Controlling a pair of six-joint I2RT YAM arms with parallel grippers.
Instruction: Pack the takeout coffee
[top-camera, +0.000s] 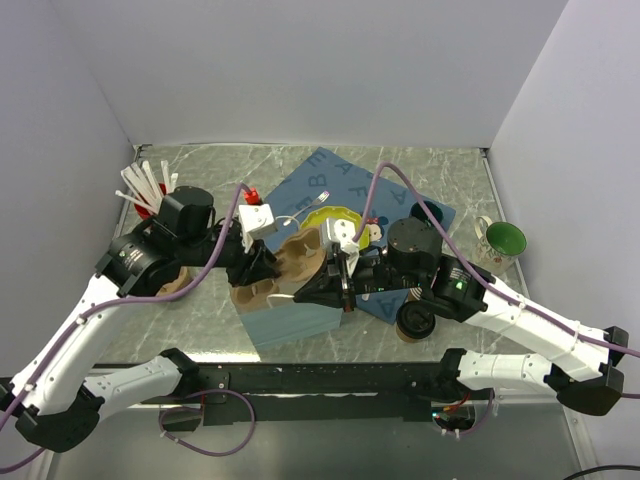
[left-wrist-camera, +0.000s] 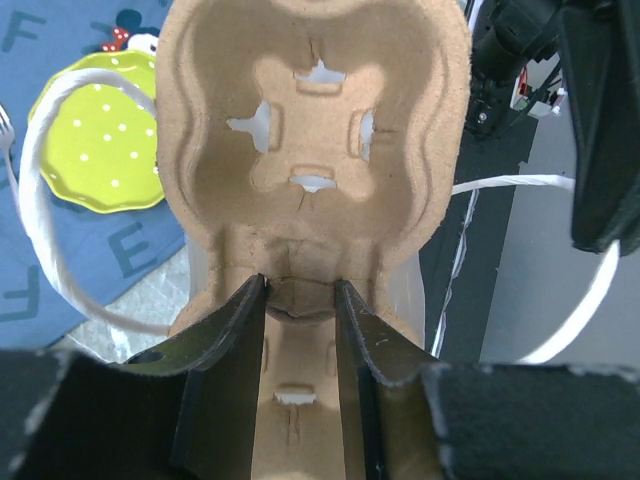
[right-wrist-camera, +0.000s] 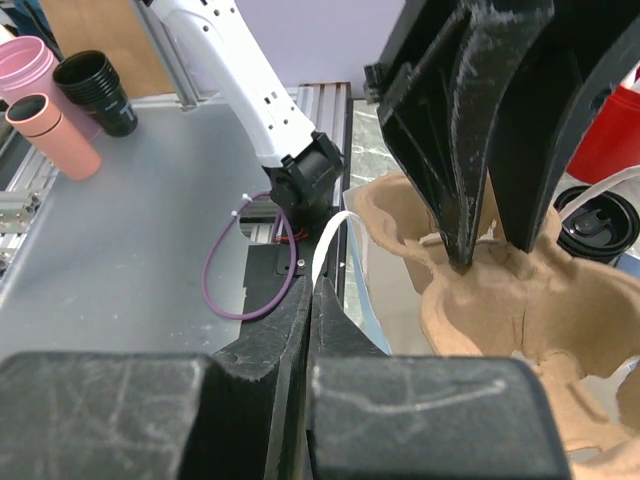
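My left gripper (top-camera: 262, 268) (left-wrist-camera: 300, 285) is shut on the middle ridge of a brown pulp cup carrier (top-camera: 290, 255) (left-wrist-camera: 310, 150) (right-wrist-camera: 500, 300). The carrier sits in the mouth of a light blue paper bag (top-camera: 290, 322). My right gripper (top-camera: 300, 293) (right-wrist-camera: 313, 285) is shut on the bag's white handle (right-wrist-camera: 330, 240), on the near side. The takeout coffee (right-wrist-camera: 597, 222) shows its black lid past the carrier, beside a red cup. From above, only a bit of its tan body (top-camera: 172, 284) peeks out under the left arm.
A yellow-green dotted plate (top-camera: 335, 218) (left-wrist-camera: 100, 140) and a fork (top-camera: 318, 200) lie on the blue letter mat (top-camera: 330, 175). A green mug (top-camera: 500, 240) stands at the right and a red cup of straws (top-camera: 150, 200) at the left. Dark round things (top-camera: 415, 320) (top-camera: 428, 212) flank the right arm.
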